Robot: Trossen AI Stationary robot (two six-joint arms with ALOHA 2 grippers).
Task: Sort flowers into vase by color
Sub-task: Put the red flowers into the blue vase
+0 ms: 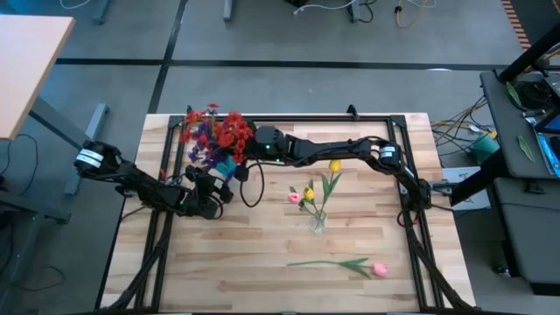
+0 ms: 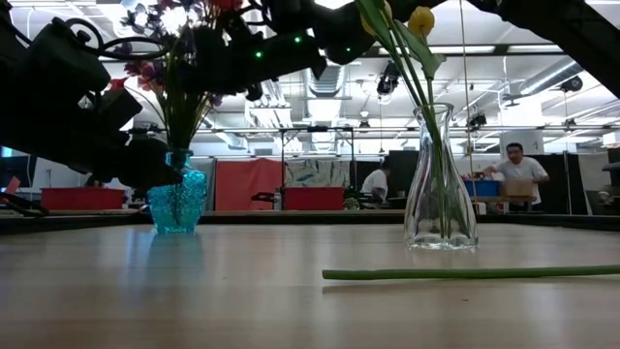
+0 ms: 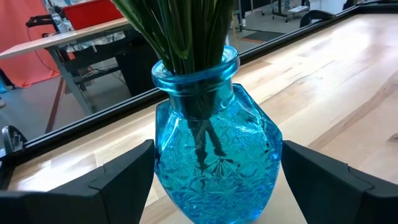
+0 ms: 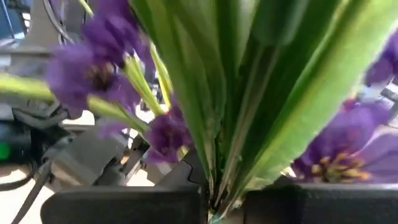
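A blue glass vase (image 3: 214, 155) stands at the table's far left (image 1: 225, 166) and holds red and purple flowers (image 1: 219, 131). My left gripper (image 3: 217, 171) has one finger on each side of the vase's belly. My right gripper (image 1: 251, 145) is above the vase, shut on a purple flower bunch (image 4: 168, 134). A clear vase (image 1: 317, 223) at mid-table holds yellow and pink tulips (image 1: 308, 194). One pink tulip (image 1: 378, 269) lies flat on the table near the front. My left gripper holds the blue vase by its wide belly (image 3: 163, 174), one finger against each side wall, coming level from the table's left side. The vase stands upright on the table. My right gripper pinches the purple bunch's green stems (image 4: 214, 186) between its two fingers, which lie across them. The blooms and leaves stand beyond the fingers, among the flowers in the blue vase.
The clear vase (image 2: 441, 194) and the lying tulip's stem (image 2: 465, 274) take up the table's middle and near right. A black frame (image 1: 385, 118) runs along the table's edges. People show in the room beyond the table.
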